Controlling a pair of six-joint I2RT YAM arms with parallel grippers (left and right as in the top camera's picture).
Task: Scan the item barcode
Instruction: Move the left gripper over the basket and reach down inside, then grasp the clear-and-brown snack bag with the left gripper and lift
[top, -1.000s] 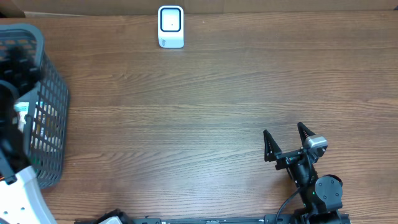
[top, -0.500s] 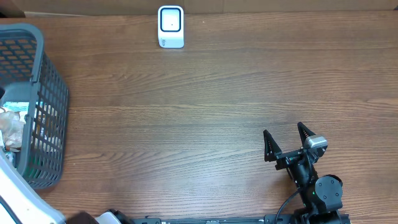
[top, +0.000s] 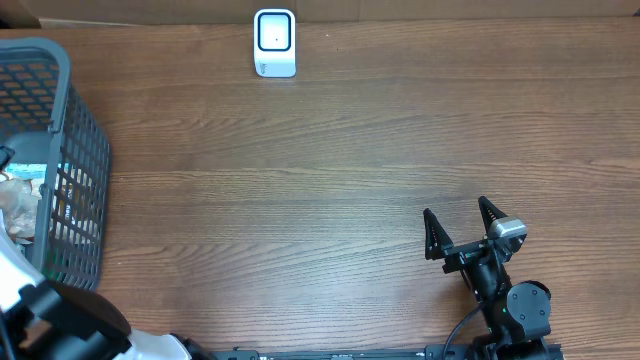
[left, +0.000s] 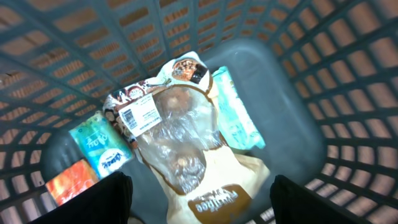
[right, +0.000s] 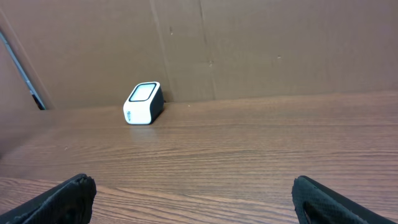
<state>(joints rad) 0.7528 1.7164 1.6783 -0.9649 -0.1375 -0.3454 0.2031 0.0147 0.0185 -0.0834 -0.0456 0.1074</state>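
Lighting even, soft, diffuse; faint shadows on counter (top: 330, 180); overhead view sharp; left wrist view motion-blurred, basket (left: 280, 112) grid smeared; right wrist view slightly soft

nothing reads clearly. in the left wrist view, a white label (left: 140, 116) with fine dark print sits on the clear-windowed bag (left: 186, 155) at centre frame, too small to read. white lettering on the bag's brown lower band and a white logo on the teal packet (left: 99, 146) at lower left are blurred.
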